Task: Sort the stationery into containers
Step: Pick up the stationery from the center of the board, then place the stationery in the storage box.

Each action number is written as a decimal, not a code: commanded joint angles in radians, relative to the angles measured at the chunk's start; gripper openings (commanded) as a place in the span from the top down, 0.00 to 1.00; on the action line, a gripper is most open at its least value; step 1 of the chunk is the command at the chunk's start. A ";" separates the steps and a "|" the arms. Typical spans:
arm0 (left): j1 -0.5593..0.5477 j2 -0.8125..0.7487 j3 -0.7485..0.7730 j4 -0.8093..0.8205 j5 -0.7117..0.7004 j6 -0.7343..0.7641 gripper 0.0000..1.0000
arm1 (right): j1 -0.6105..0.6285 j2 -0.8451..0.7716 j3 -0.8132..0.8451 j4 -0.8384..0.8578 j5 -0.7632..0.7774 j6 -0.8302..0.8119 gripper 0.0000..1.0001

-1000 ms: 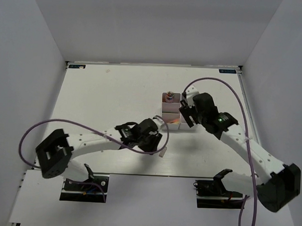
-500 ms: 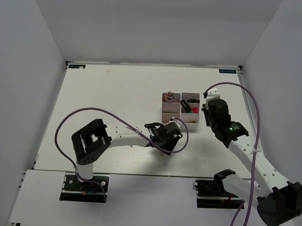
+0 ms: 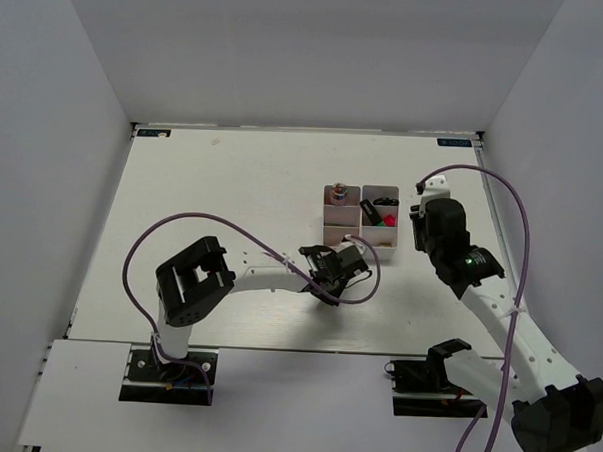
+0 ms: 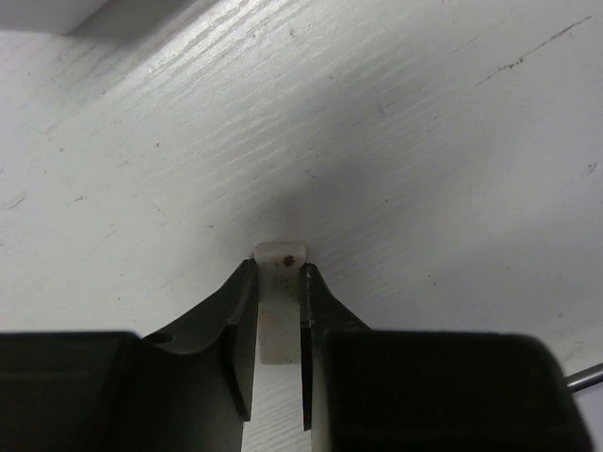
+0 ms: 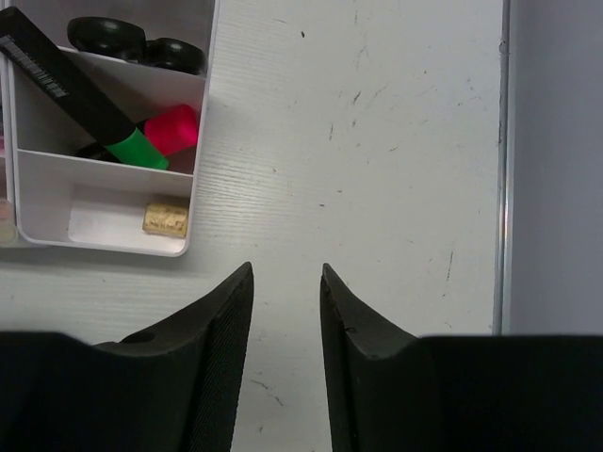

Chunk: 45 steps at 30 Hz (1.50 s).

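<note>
Left hand point(image 4: 279, 282) pinched shut, arm stretched forward; right hand point(image 5: 285, 282) slightly parted

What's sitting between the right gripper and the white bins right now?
Nothing. In the right wrist view, only bare table separates the open right gripper from the bins.

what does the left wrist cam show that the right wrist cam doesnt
Only the left wrist: the left gripper shut on a small cream piece with a brown speck. Only the right wrist: the right gripper open and empty, beside the bins, which hold a black-green marker, a pink marker tip and a tan cork. Both: the white table beneath the fingers.
</note>
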 commanded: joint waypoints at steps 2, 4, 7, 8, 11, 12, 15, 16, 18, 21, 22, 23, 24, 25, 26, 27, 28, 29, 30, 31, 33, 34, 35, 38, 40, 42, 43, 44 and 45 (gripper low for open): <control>-0.017 -0.009 0.061 -0.067 -0.054 0.001 0.88 | -0.012 -0.032 -0.014 0.040 -0.013 0.023 0.55; -0.017 -0.022 0.081 -0.073 -0.054 0.016 0.89 | -0.016 -0.027 -0.014 0.039 -0.012 0.015 0.30; -0.012 -0.066 0.164 -0.072 -0.043 0.093 0.90 | -0.018 -0.027 -0.027 0.059 0.008 -0.015 0.12; -0.012 -0.066 0.196 -0.072 -0.032 0.093 0.90 | -0.021 -0.030 -0.030 0.063 0.008 -0.016 0.12; 0.027 -0.080 0.282 -0.040 0.006 0.145 0.90 | -0.018 -0.053 -0.053 0.089 0.020 -0.017 0.76; 0.037 -0.081 0.291 -0.018 0.026 0.158 0.90 | -0.018 -0.064 -0.059 0.091 0.020 -0.016 0.76; 0.099 -0.074 0.331 0.070 0.144 0.179 0.89 | -0.021 -0.065 -0.071 0.105 0.031 -0.015 0.69; 0.124 -0.062 0.348 0.086 0.173 0.182 0.89 | -0.021 -0.064 -0.073 0.106 0.028 -0.014 0.69; 0.176 -0.039 0.371 0.108 0.308 0.207 0.89 | -0.021 -0.062 -0.076 0.108 0.025 -0.015 0.67; 0.204 0.014 0.449 0.137 0.469 0.265 0.89 | -0.019 -0.067 -0.082 0.114 0.019 -0.015 0.66; 0.227 0.027 0.513 0.129 0.518 0.271 0.89 | -0.019 -0.067 -0.082 0.115 0.019 -0.014 0.66; 0.231 0.065 0.529 0.126 0.552 0.306 0.89 | -0.019 -0.068 -0.083 0.115 0.016 -0.012 0.66; 0.242 0.078 0.549 0.120 0.596 0.317 0.89 | -0.021 -0.070 -0.085 0.118 0.017 -0.012 0.66; 0.248 0.105 0.587 0.103 0.615 0.328 0.89 | -0.019 -0.073 -0.088 0.115 0.013 -0.011 0.64; 0.256 0.130 0.625 0.100 0.640 0.357 0.89 | -0.021 -0.075 -0.090 0.120 0.013 -0.011 0.64; 0.262 0.144 0.652 0.097 0.693 0.362 0.87 | -0.019 -0.076 -0.090 0.120 0.014 -0.011 0.64; 0.265 0.165 0.666 0.094 0.704 0.360 0.87 | -0.019 -0.079 -0.091 0.121 0.014 -0.011 0.64; 0.268 0.184 0.685 0.089 0.713 0.357 0.87 | -0.021 -0.078 -0.093 0.123 0.014 -0.009 0.64; 0.273 0.196 0.693 0.089 0.730 0.357 0.86 | -0.019 -0.081 -0.094 0.125 0.016 -0.009 0.64; 0.273 0.201 0.693 0.092 0.730 0.360 0.86 | -0.018 -0.081 -0.096 0.126 0.017 -0.012 0.63; 0.271 0.208 0.684 0.105 0.732 0.360 0.86 | -0.021 -0.082 -0.097 0.128 0.020 -0.012 0.63; 0.273 0.213 0.680 0.112 0.730 0.363 0.86 | -0.019 -0.084 -0.099 0.134 0.022 -0.014 0.63; 0.274 0.212 0.673 0.117 0.727 0.365 0.86 | -0.019 -0.082 -0.100 0.134 0.024 -0.014 0.63; 0.274 0.218 0.656 0.123 0.706 0.377 0.86 | -0.021 -0.085 -0.102 0.138 0.025 -0.014 0.63; 0.274 0.224 0.650 0.126 0.694 0.385 0.86 | -0.019 -0.088 -0.103 0.138 0.024 -0.017 0.63; 0.274 0.230 0.646 0.128 0.693 0.386 0.86 | -0.019 -0.084 -0.103 0.140 0.025 -0.016 0.63; 0.274 0.235 0.646 0.128 0.686 0.389 0.86 | -0.019 -0.085 -0.105 0.141 0.022 -0.016 0.61; 0.274 0.236 0.646 0.131 0.684 0.389 0.86 | -0.022 -0.085 -0.105 0.141 0.022 -0.016 0.61; 0.276 0.242 0.646 0.132 0.684 0.395 0.86 | -0.019 -0.085 -0.105 0.140 0.022 -0.014 0.61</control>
